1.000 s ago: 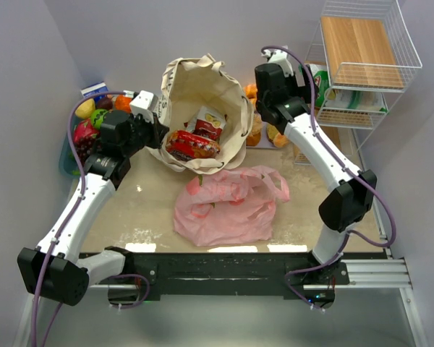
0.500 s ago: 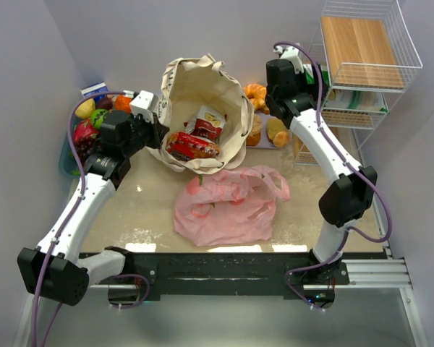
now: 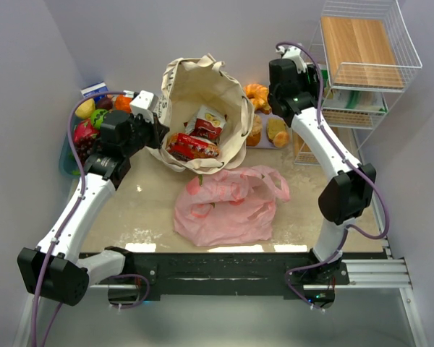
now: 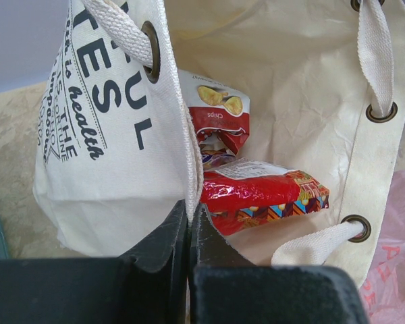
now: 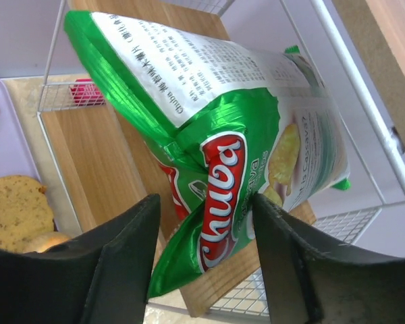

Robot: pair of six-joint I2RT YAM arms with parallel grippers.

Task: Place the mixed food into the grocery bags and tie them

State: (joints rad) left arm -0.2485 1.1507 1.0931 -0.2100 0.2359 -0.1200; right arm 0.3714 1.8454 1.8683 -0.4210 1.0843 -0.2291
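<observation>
The right arm has swung away from the right rim of the cream canvas tote with dark lettering to the white wire rack at the far right, uncovering the pastries it hid. The tote stands open at the far middle of the beige table. The left gripper has its fingers pressed together on the tote's left rim, the cloth edge pinched between them. Just near of the tote lies the thin pink plastic bag with red prints, crumpled and flat. In the rack, the right gripper stands about half spread around the lower part of a crinkly green snack packet, the fingers still closing on it. Inside the tote a shiny red snack packet lies across the bottom, with a white-and-red chips packet just beyond it. Between tote and rack sit golden-brown pastries, among them a croissant.
</observation>
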